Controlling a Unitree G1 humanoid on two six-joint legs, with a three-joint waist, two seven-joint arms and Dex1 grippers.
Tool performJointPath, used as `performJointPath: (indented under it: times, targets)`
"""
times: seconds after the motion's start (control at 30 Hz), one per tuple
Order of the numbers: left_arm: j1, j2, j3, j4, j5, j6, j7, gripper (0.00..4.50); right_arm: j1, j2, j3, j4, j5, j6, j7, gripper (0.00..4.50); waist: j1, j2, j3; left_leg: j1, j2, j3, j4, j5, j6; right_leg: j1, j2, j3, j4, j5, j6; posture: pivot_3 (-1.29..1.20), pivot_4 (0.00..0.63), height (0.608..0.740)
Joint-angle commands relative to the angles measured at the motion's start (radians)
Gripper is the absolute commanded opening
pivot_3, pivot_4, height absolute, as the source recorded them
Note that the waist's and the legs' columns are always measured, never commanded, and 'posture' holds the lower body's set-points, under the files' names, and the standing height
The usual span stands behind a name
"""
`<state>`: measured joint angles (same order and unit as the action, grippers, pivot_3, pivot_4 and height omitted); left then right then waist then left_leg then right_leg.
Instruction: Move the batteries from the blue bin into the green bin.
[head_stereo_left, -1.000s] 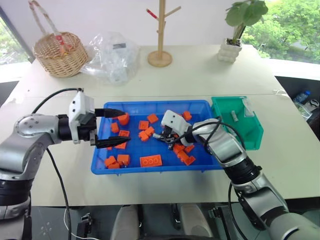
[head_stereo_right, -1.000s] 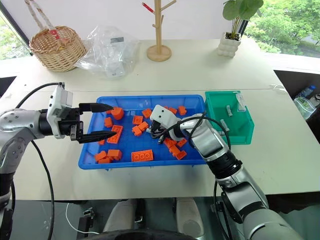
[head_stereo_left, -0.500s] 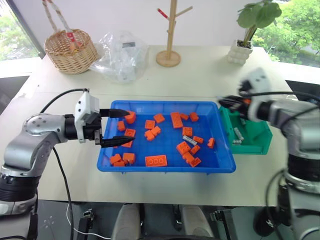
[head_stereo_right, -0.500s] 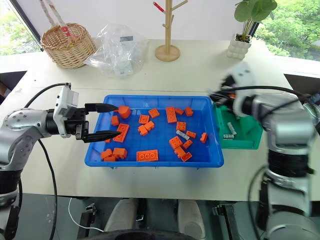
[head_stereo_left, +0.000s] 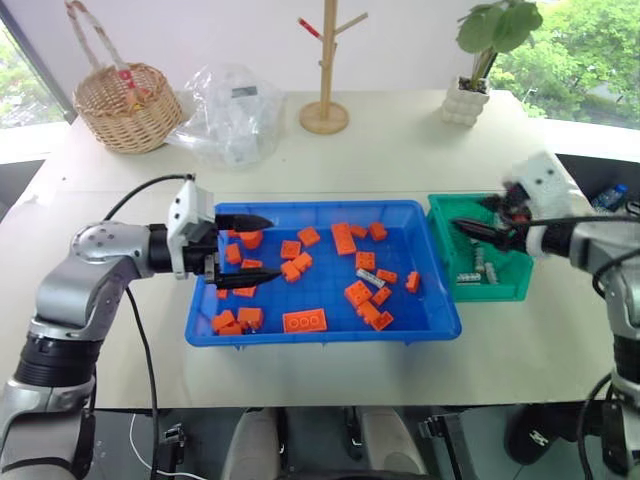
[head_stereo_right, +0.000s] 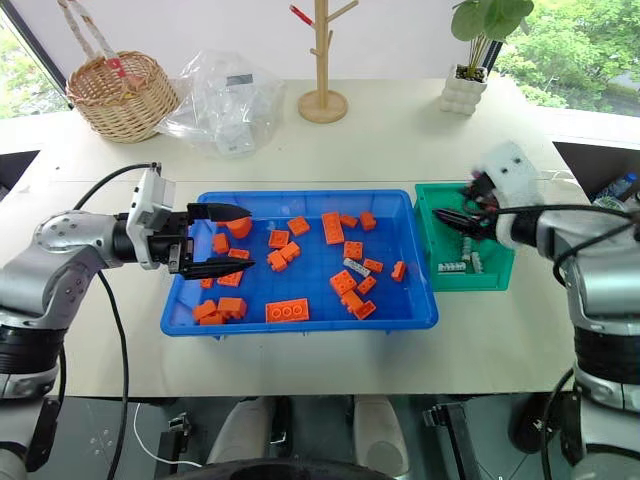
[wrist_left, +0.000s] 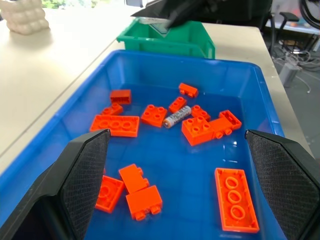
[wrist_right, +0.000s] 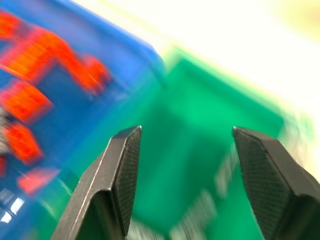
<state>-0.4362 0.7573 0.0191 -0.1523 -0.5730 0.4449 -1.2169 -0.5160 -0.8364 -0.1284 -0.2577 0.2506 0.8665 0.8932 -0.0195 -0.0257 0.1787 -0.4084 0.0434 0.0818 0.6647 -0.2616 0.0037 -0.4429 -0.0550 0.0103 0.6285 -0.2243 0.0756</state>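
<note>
Above the green bin's (head_stereo_right: 489, 281) open top, right gripper (head_stereo_right: 452, 217) jaws spread and empty; left gripper (head_stereo_right: 240, 238) jaws likewise, over blue bin's (head_stereo_right: 300, 324) left rim

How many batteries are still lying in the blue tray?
1 that I can see: a battery lies among the orange bricks right of the middle of the blue tray. Another could be hidden under bricks.

– Where are the batteries?
– One silver-grey battery (head_stereo_left: 370, 278) lies flat on the floor of the blue bin (head_stereo_left: 322, 337), right of its middle. Several more batteries (head_stereo_left: 479, 271) lie in the green bin (head_stereo_left: 505, 291).
– And the bins?
– Side by side on the counter (head_stereo_left: 400, 160), the small deep green one just right of the wide shallow blue tray.
</note>
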Motion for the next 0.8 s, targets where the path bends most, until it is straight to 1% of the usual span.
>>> performJointPath:
  times: [0.03,0.2,0.27,0.33,0.43,0.6,0.8]
  targets:
    - [-0.014,-0.005,0.016,-0.015,0.004,-0.014,0.014,4.5,-0.065,0.016,0.122,0.023,0.017,-0.066,0.07,3.08,0.003,0.0,0.0,0.0,0.0,0.0,0.0,0.0,0.0,0.0,0.0,0.0,0.0,0.0,0.0,0.0,0.15,0.736]
    - [0.004,-0.004,0.028,-0.038,0.0,-0.011,0.032,4.5,-0.116,0.044,0.302,0.035,-0.022,-0.025,0.076,3.08,0.008,0.0,0.0,-0.002,0.0,0.0,0.0,0.0,0.0,0.0,-0.001,-0.001,0.0,0.0,0.0,0.0,0.15,0.736]
    - [0.016,-0.001,0.033,-0.05,-0.002,-0.011,0.036,4.5,-0.129,0.067,0.336,0.045,-0.034,-0.004,0.047,3.08,0.007,0.0,0.0,-0.002,0.0,0.0,0.0,0.0,0.0,0.0,-0.001,-0.001,0.0,0.0,0.0,0.0,0.15,0.736]
    - [0.028,0.004,0.042,-0.064,-0.008,-0.005,0.043,4.5,-0.118,0.064,0.371,0.028,-0.043,0.006,0.048,3.08,0.006,0.0,0.0,-0.002,0.0,0.0,0.001,0.0,0.0,0.0,-0.002,0.0,0.0,0.0,0.0,0.0,0.15,0.736]
    - [0.041,0.014,0.053,-0.076,-0.013,-0.001,0.047,4.5,-0.094,0.046,0.394,-0.017,-0.034,0.036,0.059,3.08,0.007,0.0,0.0,-0.002,0.0,0.0,0.001,0.0,0.0,-0.001,-0.002,-0.001,0.0,0.0,0.0,0.0,0.15,0.736]
    - [0.051,0.023,0.061,-0.079,-0.013,-0.004,0.051,4.5,-0.044,0.054,0.393,-0.09,-0.006,0.094,0.044,3.08,0.007,0.0,0.0,-0.002,0.0,-0.001,0.001,0.0,0.0,0.0,-0.001,-0.001,0.0,0.0,0.0,0.0,0.15,0.736]
    - [0.047,0.015,0.056,-0.09,-0.015,-0.001,0.059,4.5,-0.005,0.069,0.448,-0.056,-0.054,0.053,-0.002,3.08,0.007,0.0,0.0,-0.002,0.0,0.0,0.001,0.0,0.0,0.0,-0.001,-0.001,0.0,0.0,0.0,0.0,0.15,0.736]
